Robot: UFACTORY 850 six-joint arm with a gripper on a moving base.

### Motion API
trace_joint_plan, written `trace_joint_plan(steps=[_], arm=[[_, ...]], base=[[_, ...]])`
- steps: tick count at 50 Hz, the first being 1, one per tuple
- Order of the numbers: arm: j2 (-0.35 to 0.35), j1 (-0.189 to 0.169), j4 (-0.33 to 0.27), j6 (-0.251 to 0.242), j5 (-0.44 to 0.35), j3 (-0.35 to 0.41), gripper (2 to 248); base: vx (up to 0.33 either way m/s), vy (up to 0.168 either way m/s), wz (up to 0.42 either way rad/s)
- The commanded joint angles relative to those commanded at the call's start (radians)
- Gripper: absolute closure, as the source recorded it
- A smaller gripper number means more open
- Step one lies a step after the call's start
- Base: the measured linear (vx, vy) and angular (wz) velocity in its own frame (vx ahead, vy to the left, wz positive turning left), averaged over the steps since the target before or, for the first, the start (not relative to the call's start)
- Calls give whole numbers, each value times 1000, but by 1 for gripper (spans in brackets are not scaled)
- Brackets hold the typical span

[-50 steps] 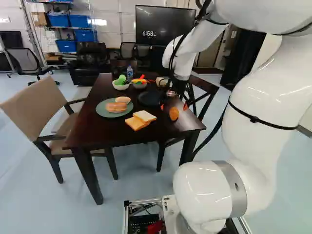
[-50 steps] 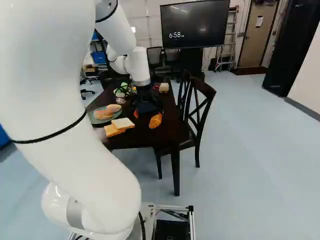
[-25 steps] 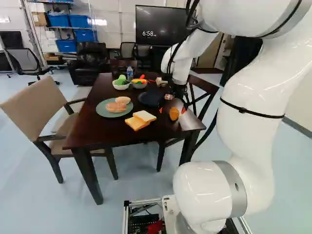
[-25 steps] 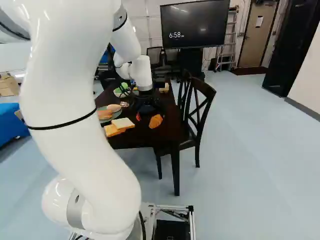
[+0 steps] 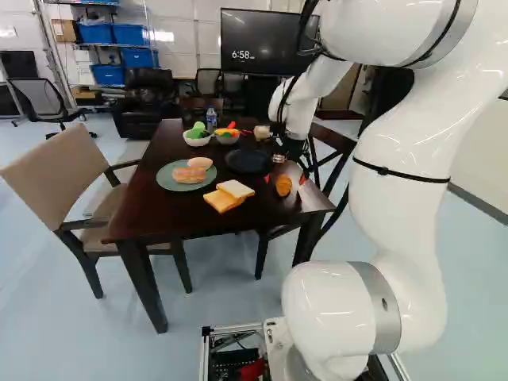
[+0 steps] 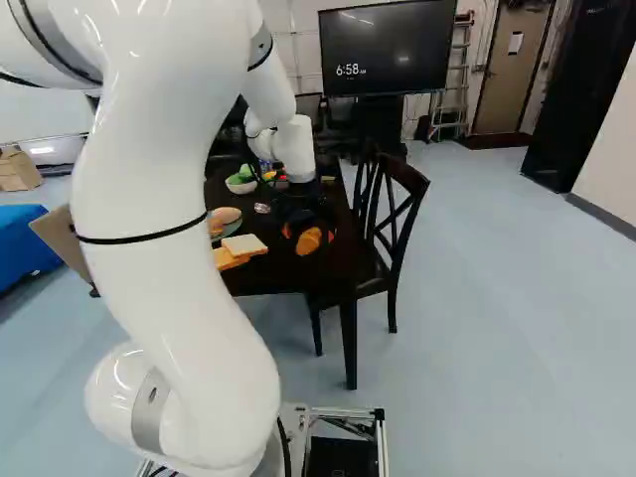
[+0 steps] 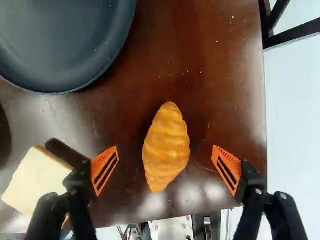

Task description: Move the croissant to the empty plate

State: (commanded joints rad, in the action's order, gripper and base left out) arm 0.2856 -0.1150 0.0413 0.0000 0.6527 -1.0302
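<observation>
One croissant lay on the dark tabletop, close to the near right corner, as I saw it in the left base view. The claw hung by it, its tips showing to either side of the croissant from there. A dark plate sat farther in from that corner, while two slices of bread lay nearer the middle of the near edge. Over toward the left edge stood a green plate carrying buns, and two bowls were set toward the far edge.

In the right base view, the croissant again showed by that near right corner, low between the claw's tips, with the white arm reaching over from the left. A dark wooden chair stood along the tabletop's right edge.

The wrist view gave me the plainest look: the claw was spread wide, its orange pads well apart, and the croissant lay in the gap, most of its length ahead of the tips. There was bare wood on both sides of it, so neither pad touched it. The dark plate was ahead and off to one side, and the bread sat just outside the finger on that same side. I couldn't tell how high the tips were above the wood.
</observation>
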Motion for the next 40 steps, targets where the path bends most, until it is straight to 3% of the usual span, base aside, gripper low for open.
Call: trace_joint_plan(steps=[23,24,33,34,39,40], arm=[[0,0,0,0,0,0,10],[0,0,0,0,0,0,23],[0,0,0,0,0,0,35],[0,0,0,0,0,0,47],[0,0,0,0,0,0,47],[0,0,0,0,0,0,59]], base=[[0,0,0],[0,0,0],[0,0,0],[0,0,0],[0,0,0],[0,0,0]])
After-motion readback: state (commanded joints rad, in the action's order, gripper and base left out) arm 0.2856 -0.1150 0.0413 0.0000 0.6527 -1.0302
